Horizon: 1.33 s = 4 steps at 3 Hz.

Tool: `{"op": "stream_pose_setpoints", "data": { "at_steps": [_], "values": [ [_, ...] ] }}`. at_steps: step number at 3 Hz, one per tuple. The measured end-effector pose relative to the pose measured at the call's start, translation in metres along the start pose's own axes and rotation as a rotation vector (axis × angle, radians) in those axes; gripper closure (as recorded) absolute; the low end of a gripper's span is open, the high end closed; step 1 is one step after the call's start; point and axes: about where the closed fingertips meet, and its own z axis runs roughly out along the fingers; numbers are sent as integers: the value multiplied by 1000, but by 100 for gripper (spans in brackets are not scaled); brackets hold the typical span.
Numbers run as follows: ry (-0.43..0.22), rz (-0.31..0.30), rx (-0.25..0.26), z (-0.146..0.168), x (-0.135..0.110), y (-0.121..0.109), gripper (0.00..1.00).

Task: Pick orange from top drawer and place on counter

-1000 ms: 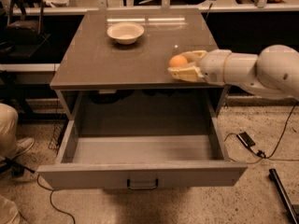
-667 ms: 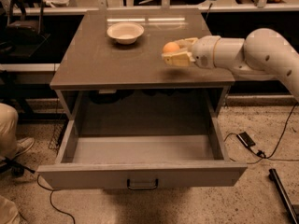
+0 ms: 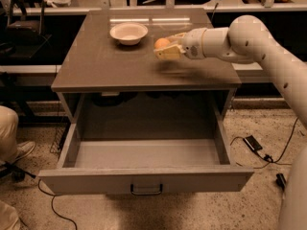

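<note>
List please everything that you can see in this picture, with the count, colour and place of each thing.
orange: one, orange, held over the counter, right of the bowl
bowl: one, white, on the counter, toward the back
counter: one, grey-brown, above the drawer
top drawer: one, grey, pulled open, no contents visible
handle: one, dark, centre of the drawer front
dark device: one, black, on the floor right of the drawer
bystander's leg: one, beige, left edge
arm: one, white, reaching in from the right
gripper: one, yellowish, over the counter, closed on the orange
</note>
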Motion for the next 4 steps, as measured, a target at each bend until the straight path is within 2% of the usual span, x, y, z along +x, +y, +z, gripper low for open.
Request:
{"op": "stream_pose_setpoints", "data": {
  "at_steps": [1,4],
  "values": [
    [53,4,-36,24,10,-8,97],
    [92,13,-90,43,18,-11,28]
  ]
}}
